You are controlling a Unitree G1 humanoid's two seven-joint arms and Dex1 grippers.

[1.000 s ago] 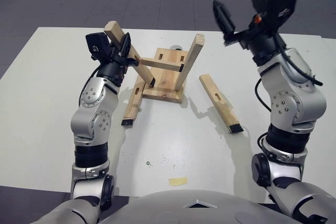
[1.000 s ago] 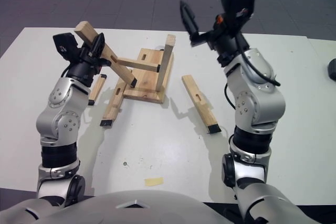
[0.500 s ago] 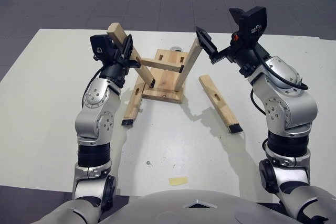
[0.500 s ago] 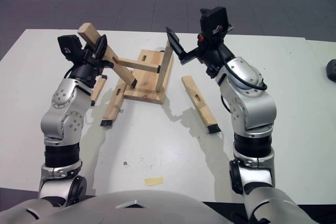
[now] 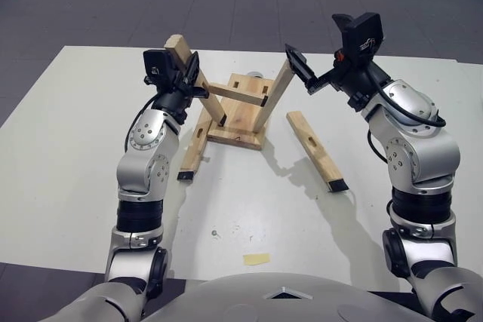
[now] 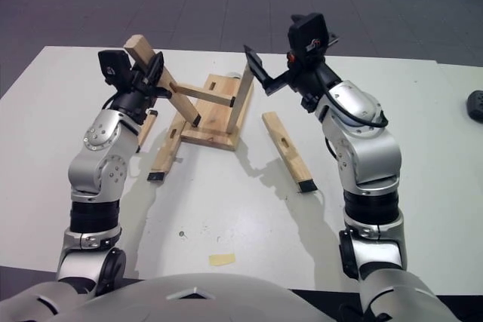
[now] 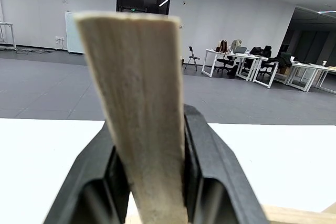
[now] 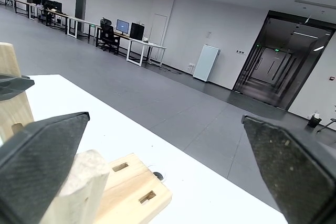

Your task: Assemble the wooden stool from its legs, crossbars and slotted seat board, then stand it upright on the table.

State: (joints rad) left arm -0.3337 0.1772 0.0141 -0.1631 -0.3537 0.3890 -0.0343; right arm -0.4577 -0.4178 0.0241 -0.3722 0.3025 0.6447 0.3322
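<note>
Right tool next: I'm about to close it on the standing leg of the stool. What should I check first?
1. Left tool shut on the tilted pale wooden leg: ok.
2. Right tool open wide: ok.
3. Standing pale wooden leg has its top inside the right tool's gap: cannot tell; it sits right beside one finger.
4. Short wooden crossbar bridges both legs: not yet; its black end is still outside the standing leg.
5. Tilted leg's black foot seated in the slotted wooden seat board: cannot tell.
6. Loose black-capped wooden leg lies on the white table, apart from the assembly: ok.
</note>
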